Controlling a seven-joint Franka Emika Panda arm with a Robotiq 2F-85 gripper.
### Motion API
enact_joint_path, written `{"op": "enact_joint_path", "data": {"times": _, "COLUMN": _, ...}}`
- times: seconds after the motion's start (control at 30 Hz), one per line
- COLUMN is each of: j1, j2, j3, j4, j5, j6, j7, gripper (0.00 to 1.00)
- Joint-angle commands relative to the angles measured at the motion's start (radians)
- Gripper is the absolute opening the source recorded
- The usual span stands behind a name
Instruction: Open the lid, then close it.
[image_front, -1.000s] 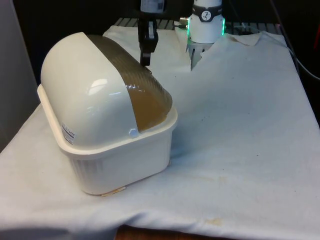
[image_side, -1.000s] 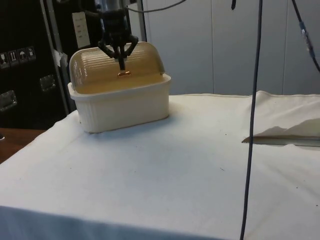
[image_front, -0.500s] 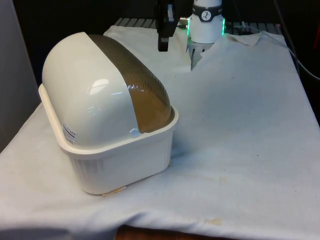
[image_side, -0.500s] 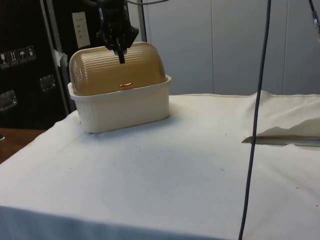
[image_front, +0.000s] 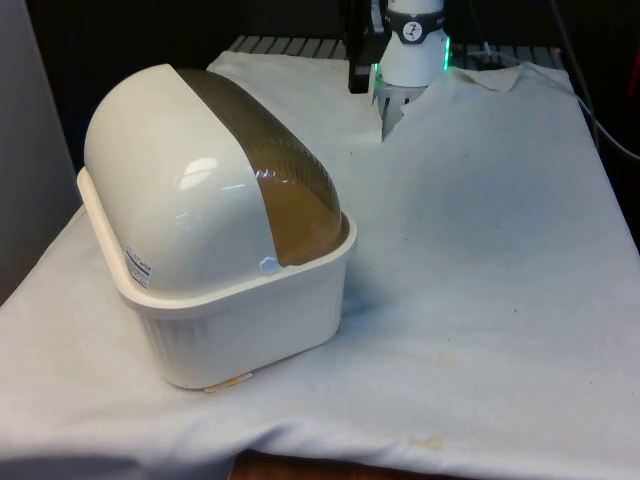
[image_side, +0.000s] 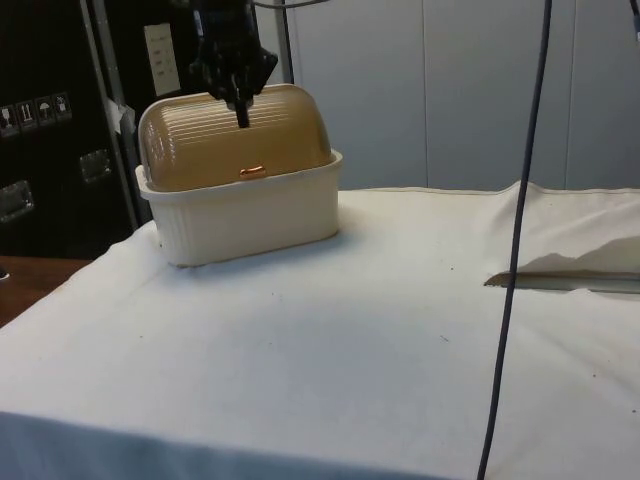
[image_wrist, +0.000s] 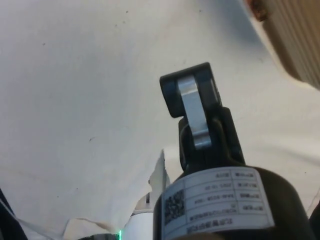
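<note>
Bread box (image_front: 215, 265): you see it on the front view's left of the table, cream body with ribbed walls, standing flat on the white cloth (image_front: 480, 250); in the side view it sits at the far left end (image_side: 240, 205).

Lid (image_front: 275, 170): you have a translucent brown ribbed roll-top, fully down; its lower edge meets the box rim; a small copper-coloured handle (image_side: 252, 172) shows low on its front in the side view.

Gripper (image_side: 240, 112): you find it raised above the box, touching nothing; in the side view its fingers point down in front of the lid's upper part; in the front view it hangs near the table's far edge (image_front: 358, 75), apart from the box.

Fingers: you can see them drawn together, tips closed with nothing between them; the wrist view shows them stacked as one dark block (image_wrist: 192, 102) over bare cloth.

Box corner: you catch a ribbed brown-and-cream corner (image_wrist: 295, 35) in the wrist view.
</note>
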Motion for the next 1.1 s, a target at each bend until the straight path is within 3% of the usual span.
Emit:
{"op": "enact_joint_path", "data": {"times": 0.0, "j1": 0.002, "j2": -0.013, "j3": 0.005, "j4": -0.014, "j5": 0.012, "j6": 0.004, "j7": 0.005, "gripper": 0.00}}
{"op": "enact_joint_path", "data": {"times": 0.5, "j1": 0.003, "j2": -0.082, "j3": 0.062, "j4": -0.107, "j5": 0.041, "j6": 0.020, "j7": 0.028, "gripper": 0.00}}
{"op": "enact_joint_path", "data": {"times": 0.53, "j1": 0.000, "j2": -0.069, "j3": 0.059, "j4": -0.091, "j5": 0.032, "j6": 0.002, "j7": 0.022, "gripper": 0.00}}
{"op": "enact_joint_path", "data": {"times": 0.83, "j1": 0.002, "j2": -0.140, "j3": 0.091, "j4": -0.187, "j5": 0.038, "j6": 0.060, "j7": 0.047, "gripper": 0.00}}
{"op": "enact_joint_path", "data": {"times": 0.87, "j1": 0.000, "j2": -0.131, "j3": 0.090, "j4": -0.176, "j5": 0.033, "j6": 0.041, "j7": 0.040, "gripper": 0.00}}
{"op": "enact_joint_path", "data": {"times": 1.07, "j1": 0.001, "j2": -0.159, "j3": 0.098, "j4": -0.216, "j5": 0.033, "j6": 0.080, "j7": 0.048, "gripper": 0.00}}
